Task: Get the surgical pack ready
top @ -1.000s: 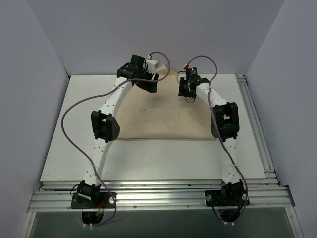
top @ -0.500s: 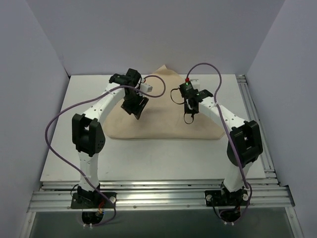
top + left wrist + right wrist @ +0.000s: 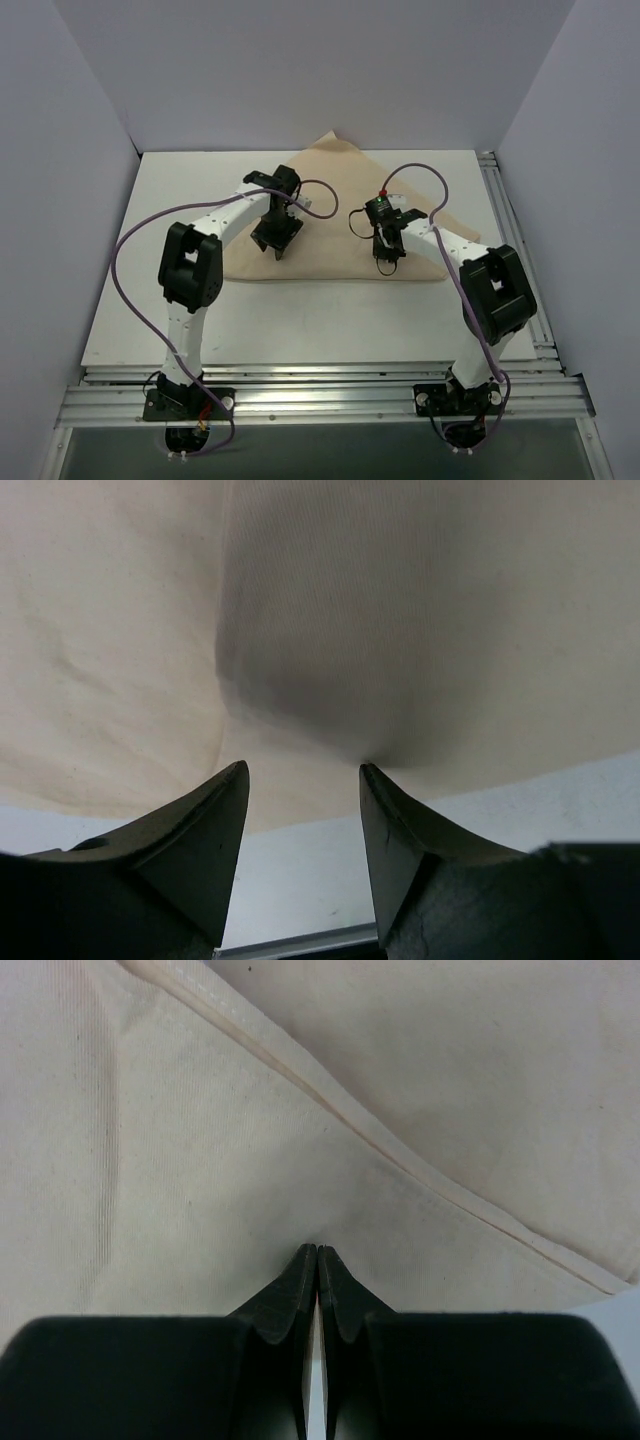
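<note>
The cloth (image 3: 330, 190) lies on the white tabletop (image 3: 140, 300), folded into a broad triangle with its point toward the far wall and its long edge toward the arms, so the step in hand looks like folding or smoothing the wrap. The left gripper (image 3: 277, 248) hangs low over the left part of the cloth near that long edge. Its jaws are parted and nothing sits between them, so it is released. The right gripper (image 3: 317, 1250) is clenched, its fingertips meeting right at the fabric just below a stitched hem (image 3: 380, 1155) that runs diagonally across the wrist view. Whether a thin pinch of cloth is caught between the tips cannot be made out. The next move probably calls for the left jaws to open wider. The two arms could then lift or draw a flap over together, keeping the fold square and not dragging the whole sheet. Whatever the cloth may cover is hidden, since no contents show in any view. The overhead view is too small to count the layers, and each wrist view cuts off all but a patch of fabric.
</note>
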Robot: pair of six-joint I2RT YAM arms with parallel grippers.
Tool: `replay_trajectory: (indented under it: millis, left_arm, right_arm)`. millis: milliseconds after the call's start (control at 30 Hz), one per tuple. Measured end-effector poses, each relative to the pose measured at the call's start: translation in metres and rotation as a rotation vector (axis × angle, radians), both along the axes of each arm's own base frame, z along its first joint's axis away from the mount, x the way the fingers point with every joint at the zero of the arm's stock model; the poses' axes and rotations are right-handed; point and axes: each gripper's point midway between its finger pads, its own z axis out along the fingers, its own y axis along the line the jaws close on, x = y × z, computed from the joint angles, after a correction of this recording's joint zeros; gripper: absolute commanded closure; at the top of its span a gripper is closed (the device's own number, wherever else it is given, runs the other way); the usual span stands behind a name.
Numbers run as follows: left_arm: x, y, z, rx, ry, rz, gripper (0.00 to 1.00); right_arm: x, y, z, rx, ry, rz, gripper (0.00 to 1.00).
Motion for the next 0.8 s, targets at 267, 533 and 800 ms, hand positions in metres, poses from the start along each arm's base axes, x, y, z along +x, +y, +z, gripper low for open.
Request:
replay_trajectory:
  millis: [267, 533, 800]
  left_arm:
    - [0.020, -0.001, -0.033, 0.033, -0.026, 0.030, 0.42]
    - [0.023, 0.003, -0.042, 0.046, -0.021, 0.047, 0.41]
    - [0.025, 0.005, -0.041, 0.048, -0.028, 0.045, 0.40]
  right_arm:
    - [0.019, 0.006, -0.019, 0.059, -0.025, -0.037, 1.00]
    - [0.024, 0.000, -0.035, 0.067, -0.029, -0.077, 1.00]
    - [0.023, -0.002, -0.031, 0.052, -0.027, -0.085, 1.00]
